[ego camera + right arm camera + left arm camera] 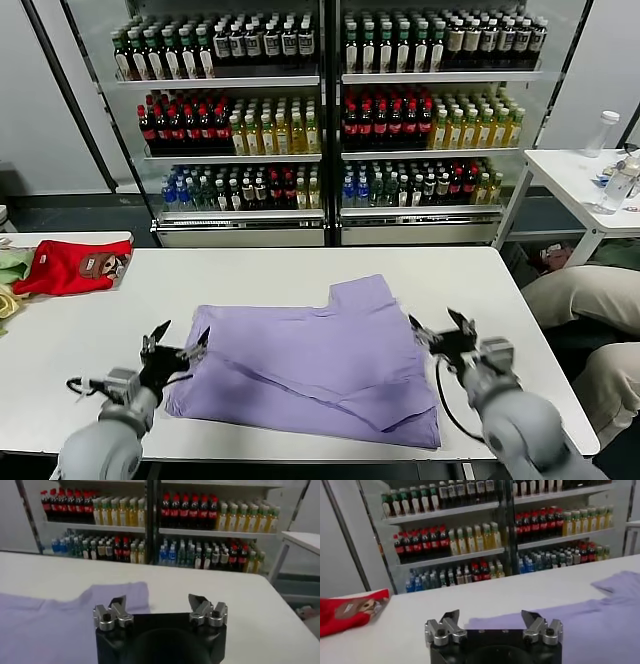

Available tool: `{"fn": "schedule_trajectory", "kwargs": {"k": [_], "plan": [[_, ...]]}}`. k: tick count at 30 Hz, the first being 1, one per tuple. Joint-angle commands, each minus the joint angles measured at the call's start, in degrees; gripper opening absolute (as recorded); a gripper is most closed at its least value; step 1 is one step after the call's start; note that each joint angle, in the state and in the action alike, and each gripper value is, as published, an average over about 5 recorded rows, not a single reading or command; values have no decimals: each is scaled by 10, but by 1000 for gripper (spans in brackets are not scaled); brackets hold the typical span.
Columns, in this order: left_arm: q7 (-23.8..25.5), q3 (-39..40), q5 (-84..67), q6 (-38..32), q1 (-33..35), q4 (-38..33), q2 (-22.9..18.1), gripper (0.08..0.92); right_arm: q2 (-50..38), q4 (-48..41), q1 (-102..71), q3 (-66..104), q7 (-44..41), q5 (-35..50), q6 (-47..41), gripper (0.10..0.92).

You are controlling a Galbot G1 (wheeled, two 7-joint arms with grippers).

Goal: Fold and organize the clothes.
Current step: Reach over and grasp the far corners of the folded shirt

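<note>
A lavender T-shirt (320, 360) lies partly folded in the middle of the white table (250, 270), plain side up, one sleeve pointing to the far side. My left gripper (182, 335) hovers open at the shirt's left edge, holding nothing. In the left wrist view the left gripper (490, 615) has its jaws spread wide, with the shirt (600, 625) beyond and to one side. My right gripper (440, 322) stands open at the shirt's right edge, also empty. The right wrist view shows the right gripper (157, 600) with jaws apart over bare table, beside the shirt (50, 625).
A red garment (70, 268) and green and yellow cloth (10, 265) lie at the table's far left. Shelves of bottles (320, 120) stand behind the table. A second white table (580, 180) with bottles is at the right, and a person's legs (580, 295) are near the right edge.
</note>
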Motion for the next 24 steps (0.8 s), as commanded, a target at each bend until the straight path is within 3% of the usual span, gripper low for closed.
{"fn": "schedule_trajectory", "kwargs": {"k": [1,11,24], "plan": [[122,19,1,4,-188,236,11,823,99,-229,210,-98,1,-29,-1,823],[201,35,-11,16,-223,308,16,823,176,-395,261,-88,5,-62,10,823],[210,39,-2,16,-226,318,10,823,185,-415,244,-85,31,-57,13,823]]}}
